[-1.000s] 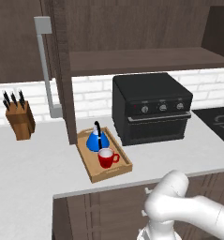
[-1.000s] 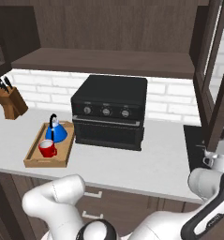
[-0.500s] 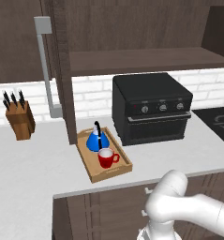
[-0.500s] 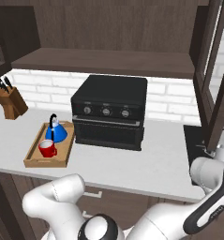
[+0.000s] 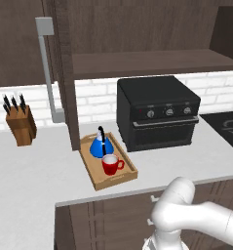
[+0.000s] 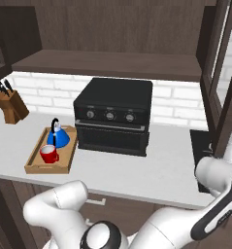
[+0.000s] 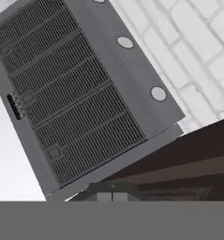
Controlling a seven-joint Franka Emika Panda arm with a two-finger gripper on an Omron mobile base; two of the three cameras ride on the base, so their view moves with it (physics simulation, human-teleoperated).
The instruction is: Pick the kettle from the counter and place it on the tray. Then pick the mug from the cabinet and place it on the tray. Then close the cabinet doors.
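We see our arm point(image 5: 196, 219) as a run of glossy white, rounded segments, smooth and tube-like, with bulbous elbows. In the right base view the arm point(image 6: 59, 209) shows a dark grey round cap with a paler centre at one joint, and a black band curves along the white link on the far side. From the left base view a thin dark seam rings the lowest segment. We can make out no cables or screws.

Kettle and mug on the tray, cabinet door open

The blue kettle point(image 5: 100, 145) and red mug point(image 5: 110, 165) sit together in the wooden tray point(image 5: 95, 177) on the counter point(image 5: 35, 171), beside a black oven point(image 5: 157, 112). A knife block point(image 5: 20, 124) stands well to the left, past the open cabinet door point(image 5: 64, 73).
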